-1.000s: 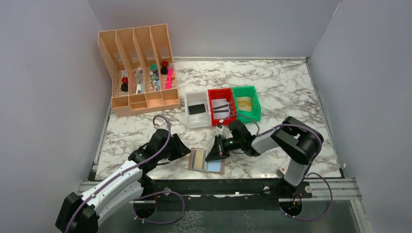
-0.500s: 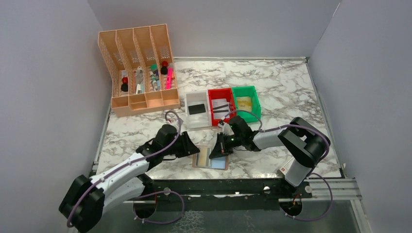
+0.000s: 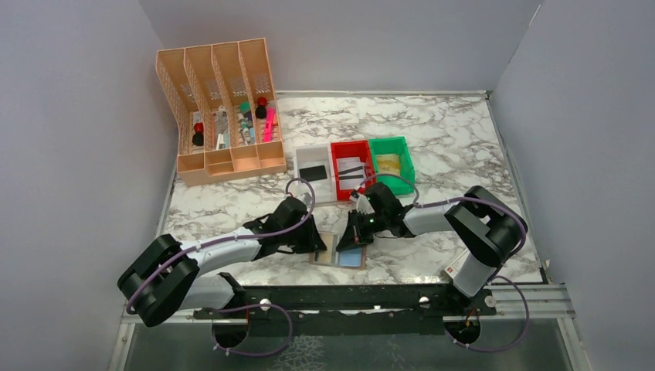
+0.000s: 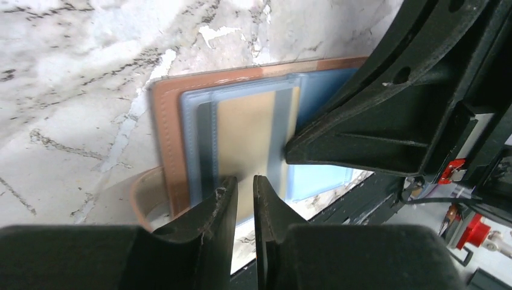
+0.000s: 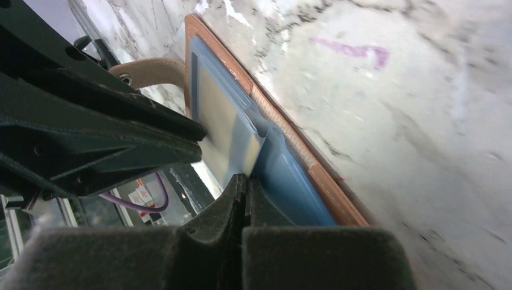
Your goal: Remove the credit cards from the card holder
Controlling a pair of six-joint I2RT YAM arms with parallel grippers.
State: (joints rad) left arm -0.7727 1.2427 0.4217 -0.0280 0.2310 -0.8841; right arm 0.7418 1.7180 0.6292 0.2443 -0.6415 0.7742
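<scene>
The wallet (image 3: 349, 260) lies open on the table (image 3: 463, 147), close to its near edge and between the 2 grippers. A tan card (image 4: 247, 133) sits in the clear sleeve on one half. The right gripper (image 5: 244, 184) is clenched, with its tip pressed on the sleeve by the fold. It looks to be pinning the wallet down. The left gripper (image 4: 244, 190) has its fingers drawn to a narrow slit right at the card's near end. Whether they have the card between them I cannot tell.

To do this step well, I judge the left fingers need a firm bite on the card alone, not the sleeve. Then comes a flat pull along the card's length, out of the sleeve mouth, while the right tip holds the wallet down. Pull upward and the whole wallet may lift.

The 2 grippers almost touch over the wallet, so the pull should go back toward the left arm's side — open marble lies there. The table edge is just beside the wallet, and the 3 bins (image 3: 349, 144) stand near, behind it.
</scene>
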